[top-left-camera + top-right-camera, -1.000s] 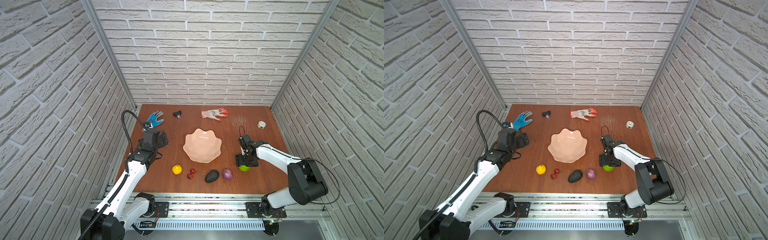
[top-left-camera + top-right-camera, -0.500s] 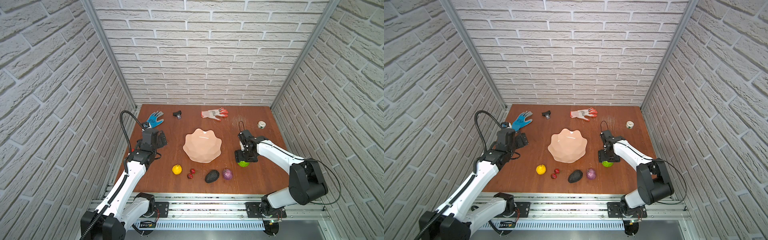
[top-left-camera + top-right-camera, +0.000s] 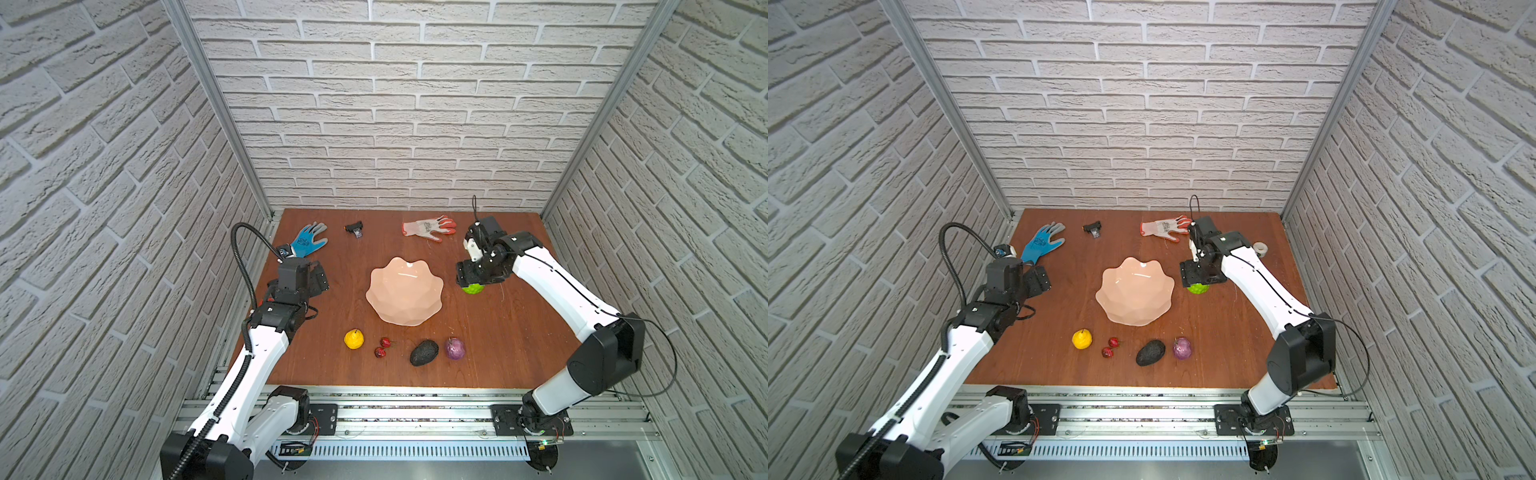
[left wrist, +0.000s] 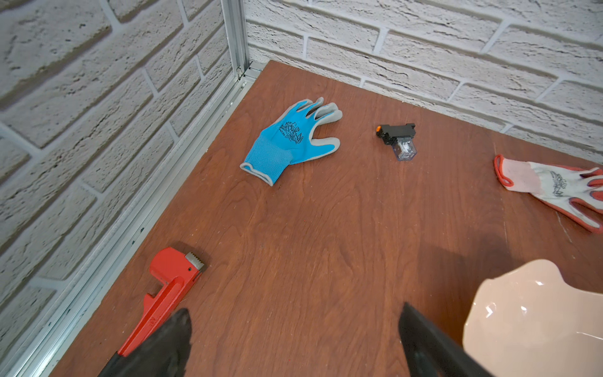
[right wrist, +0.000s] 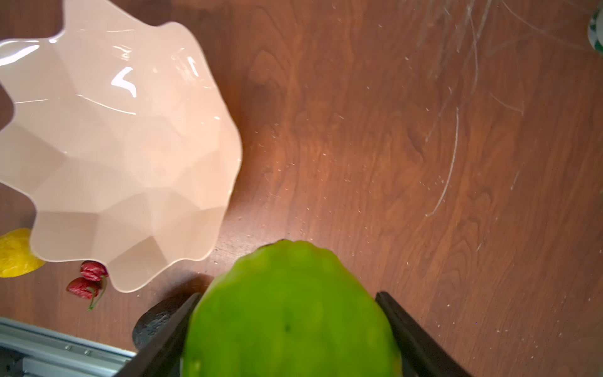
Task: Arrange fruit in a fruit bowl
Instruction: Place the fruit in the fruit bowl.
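Green ball (image 3: 473,289) sits clamped between the right gripper's (image 5: 287,294) fingers, above the table (image 3: 519,332), just right of the bowl (image 3: 390,307). Left gripper (image 4: 294,310) hovers left of the bowl, fingers wide apart. Yellow fruit (image 3: 353,339), cherries (image 3: 385,342), avocado (image 3: 424,353) and purple fruit (image 3: 455,348) lie in a row before the bowl.

A lab test cell — faux-brick panels (image 3: 415,124), aluminium rail frame (image 3: 415,415), wooden tabletop (image 3: 498,332).
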